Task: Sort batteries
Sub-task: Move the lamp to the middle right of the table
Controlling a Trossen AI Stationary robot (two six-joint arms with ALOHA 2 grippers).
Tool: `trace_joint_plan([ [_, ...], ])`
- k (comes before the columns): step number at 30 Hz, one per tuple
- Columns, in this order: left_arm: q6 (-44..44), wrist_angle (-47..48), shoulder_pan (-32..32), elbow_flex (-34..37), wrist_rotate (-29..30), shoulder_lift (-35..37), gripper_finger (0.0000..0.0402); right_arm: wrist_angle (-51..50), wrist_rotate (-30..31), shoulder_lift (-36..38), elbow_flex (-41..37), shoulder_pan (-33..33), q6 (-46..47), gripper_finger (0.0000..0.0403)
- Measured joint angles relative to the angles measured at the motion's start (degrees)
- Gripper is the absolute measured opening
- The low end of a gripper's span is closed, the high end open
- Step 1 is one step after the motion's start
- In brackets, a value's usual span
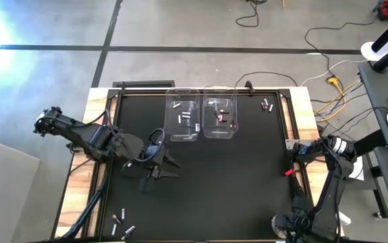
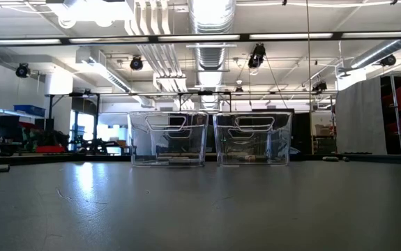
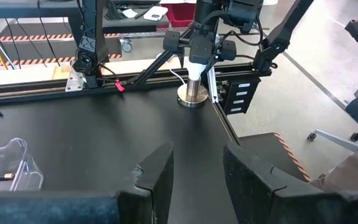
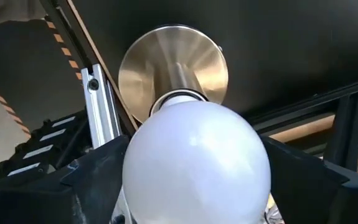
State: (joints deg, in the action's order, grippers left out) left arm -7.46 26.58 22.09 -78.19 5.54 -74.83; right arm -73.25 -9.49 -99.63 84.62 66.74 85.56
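Note:
Silvery batteries lie in the left clear bin (image 1: 183, 118) and dark, reddish-ended ones in the right bin (image 1: 220, 115). Loose batteries lie on the black mat at the far right (image 1: 268, 104) and the near left (image 1: 119, 226). My left gripper (image 3: 197, 155) hovers open over the mat's left-middle (image 1: 167, 165) with nothing between its fingers. My right gripper (image 1: 288, 226) is at the near right corner and points down. Its open fingers straddle the white round top (image 4: 197, 162) of a metal-disc piece (image 3: 193, 98) standing on the mat. My right gripper comes from above, pointing down, with one finger (image 4: 85, 177) on each side of the white round top (image 4: 135, 155) of the piece. The piece stands upright on its metal disc on the mat. Whether the fingers touch the top I cannot tell.
A red clip (image 1: 289, 172) sits on the right rail, farther back than the disc. The two bins stand side by side at the mat's far middle (image 2: 169, 139) (image 2: 252, 139). Open mat lies between the arms. Cables and stands lie beyond the table's right edge.

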Motion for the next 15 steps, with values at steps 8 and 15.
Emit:
trace_joint_plan([
  [8,-0.1,0.0,0.0,0.0,0.0,0.0,0.0119,0.7,0.0,0.0,-0.2,0.0,0.1,0.0287],
  [15,1.1,-0.7,0.0,0.0,0.7,0.0,0.0119,0.6,0.0,0.1,-0.2,-0.7,1.4,0.0267],
])
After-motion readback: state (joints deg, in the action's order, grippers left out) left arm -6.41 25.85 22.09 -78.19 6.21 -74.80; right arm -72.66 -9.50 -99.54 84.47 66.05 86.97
